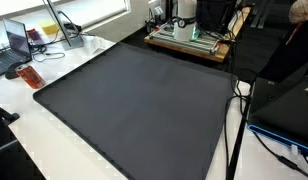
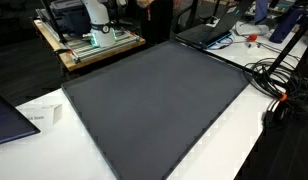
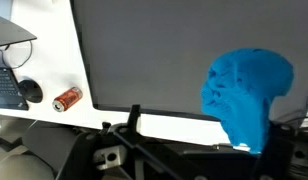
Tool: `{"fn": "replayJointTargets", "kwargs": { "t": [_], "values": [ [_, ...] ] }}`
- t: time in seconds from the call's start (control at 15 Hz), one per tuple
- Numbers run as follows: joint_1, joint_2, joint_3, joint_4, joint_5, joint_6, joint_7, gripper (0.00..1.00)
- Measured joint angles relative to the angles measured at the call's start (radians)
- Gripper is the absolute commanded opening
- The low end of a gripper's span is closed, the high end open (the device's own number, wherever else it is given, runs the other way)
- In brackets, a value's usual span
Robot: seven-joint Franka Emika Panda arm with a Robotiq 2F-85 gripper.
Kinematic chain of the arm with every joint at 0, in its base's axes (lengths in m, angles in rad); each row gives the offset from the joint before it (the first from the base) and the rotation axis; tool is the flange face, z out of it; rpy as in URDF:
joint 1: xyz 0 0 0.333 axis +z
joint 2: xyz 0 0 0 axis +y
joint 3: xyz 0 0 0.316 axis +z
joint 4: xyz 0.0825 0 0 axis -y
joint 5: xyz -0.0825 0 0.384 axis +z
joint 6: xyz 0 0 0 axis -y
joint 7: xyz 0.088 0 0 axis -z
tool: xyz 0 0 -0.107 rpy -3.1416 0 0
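A: Nearest the lens in the wrist view are the robot's fingers (image 3: 134, 118), dark and out of focus along the bottom edge. Only one upright bar of them shows plainly.

B: Clenched or released?

A: Released. The other side is partly covered by the blue cloth (image 3: 244, 90).

B: Where does the cloth sit?

A: On the right of that view, crumpled, blurred and close to the lens. Its narrow lower end runs down into the dark hardware beside the fingers. Its bulk stands in front of the right part of the dark mat (image 3: 164, 50). The cloth is not gripped.

B: And around it?

A: The mat covers most of the white tabletop (image 3: 54, 50). Just off the mat's left edge, near its corner, a red can (image 3: 67, 98) stands upright. Left of the can is a black mouse (image 3: 29, 90), and further left the edge of a laptop (image 3: 4, 85).

B: What do the exterior views add?

A: The robot's base (image 1: 184, 25) stands at the far side of the mat in both exterior views. In an exterior view, black cables (image 2: 279, 90) trail over the tabletop to the right of the mat. A sheet of paper (image 2: 39, 117) lies to the mat's left.
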Motion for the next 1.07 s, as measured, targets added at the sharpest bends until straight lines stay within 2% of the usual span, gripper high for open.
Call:
{"fn": "replayJointTargets", "kwargs": {
  "t": [0.6,1.07],
  "values": [
    [-0.059,-0.087,-0.069,-0.067,0.305,0.158,-0.172,1.00],
    [-0.073,-0.112,-0.125,-0.132,0.471,0.204,-0.325,1.00]
  ]
}}
